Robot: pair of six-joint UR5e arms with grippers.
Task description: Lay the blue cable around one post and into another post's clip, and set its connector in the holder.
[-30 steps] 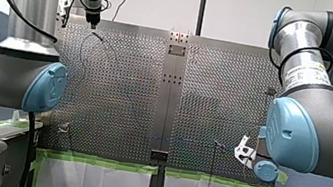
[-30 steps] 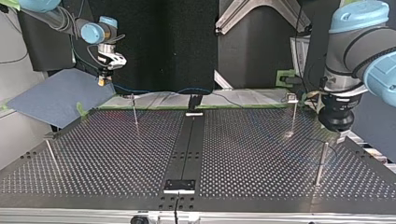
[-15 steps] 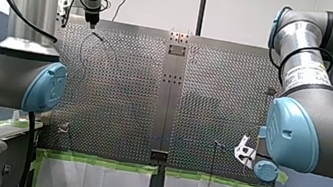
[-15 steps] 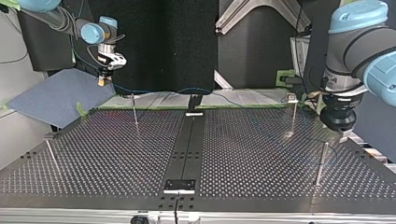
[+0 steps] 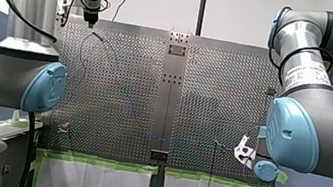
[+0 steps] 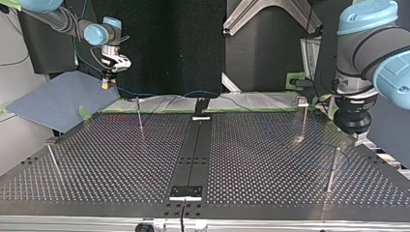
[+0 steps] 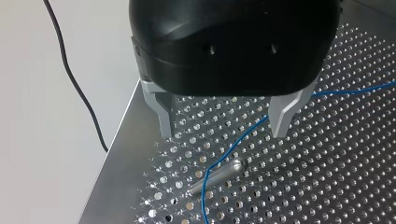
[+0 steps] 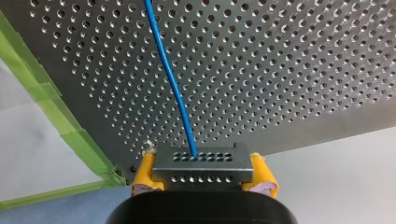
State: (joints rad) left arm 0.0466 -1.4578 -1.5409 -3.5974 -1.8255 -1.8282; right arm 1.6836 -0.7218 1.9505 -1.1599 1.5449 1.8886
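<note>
In the right wrist view my right gripper has its yellow pads shut on a grey perforated connector. The blue cable runs from the connector out over the perforated plate. The top view shows this gripper raised beyond the plate's far left corner. My left gripper stands open with bare metal fingers above a metal post. The blue cable passes between the fingers and bends beside that post. In the top view my left gripper hangs near the post at the right.
Further thin posts stand on the perforated plate. A black holder sits at the far end of the centre strip. Green tape lines the plate's edge, and a black wire hangs beyond it.
My left gripper has drifted slightly up and away from the post, still open. My right gripper holds still with the connector.
</note>
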